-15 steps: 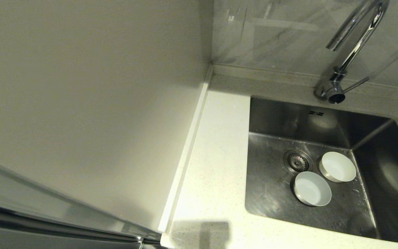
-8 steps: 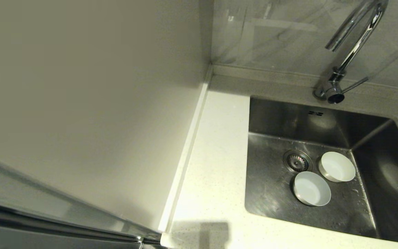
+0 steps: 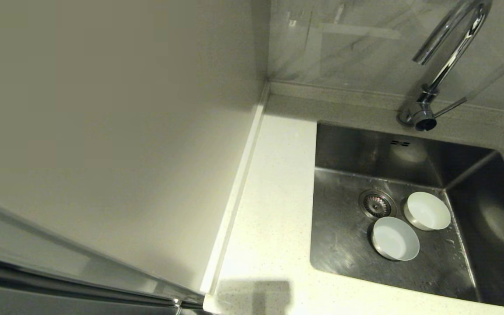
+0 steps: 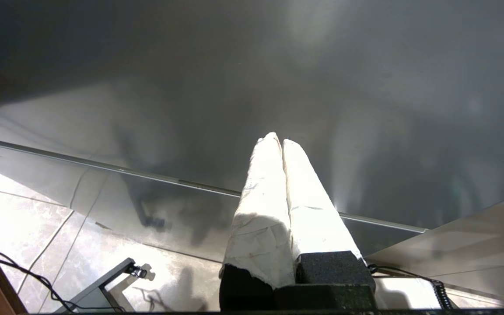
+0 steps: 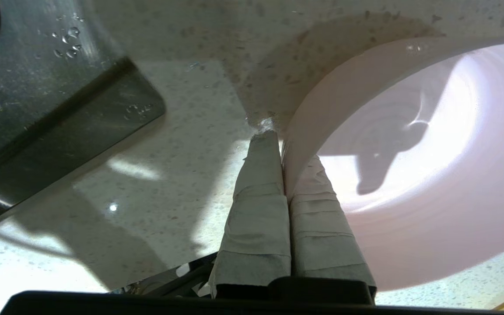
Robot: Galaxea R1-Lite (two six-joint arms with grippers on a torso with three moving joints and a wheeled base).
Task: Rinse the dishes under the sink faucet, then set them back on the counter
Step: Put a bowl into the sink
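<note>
pink bowl (image 5: 409, 175) on the counter (image 5: 169, 153): right gripper (image 5: 278, 135) is clamped on its rim. lift it level toward the sink (image 5: 37, 87), judging by the thin grip. left gripper (image 4: 278, 142) hangs parked, fingers together.

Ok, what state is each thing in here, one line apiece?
White bowl: upright in the sink, empty.
Blue bowl: upright in the sink beside the white one, empty.
Pink bowl: over the counter, rim pinched by the right pincer.
Faucet: no water running.
Sink: droplets on its floor.
Left pincer: shut, empty, away from the sink.
</note>
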